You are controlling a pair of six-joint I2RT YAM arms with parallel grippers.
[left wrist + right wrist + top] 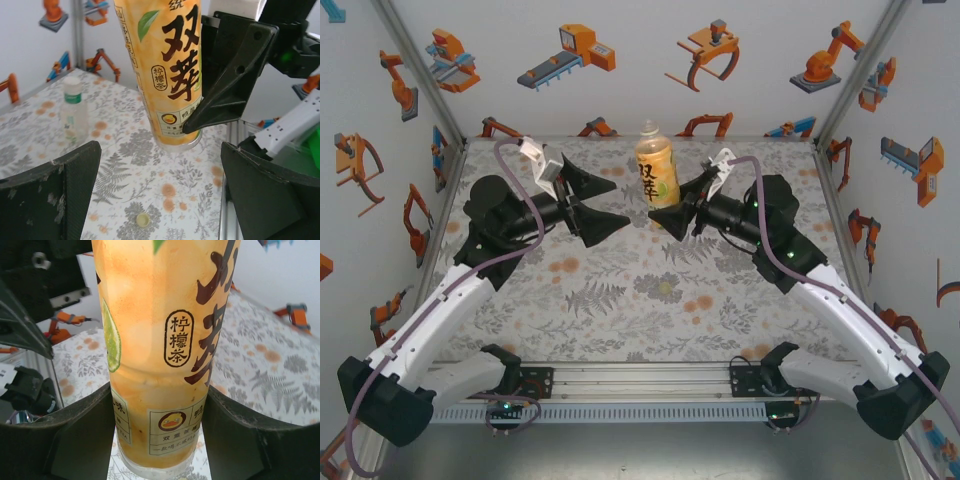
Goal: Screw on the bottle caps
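White walls [640,100] printed with orange robot drawings [570,55] enclose a table [650,300] under a grey floral cloth. Metal posts [417,60] stand in the corners, and a rail [640,383] runs along the near edge.

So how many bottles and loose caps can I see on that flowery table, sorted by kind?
yellow bottle: 1
clear bottle: 1
loose cap: 1
Total: 3
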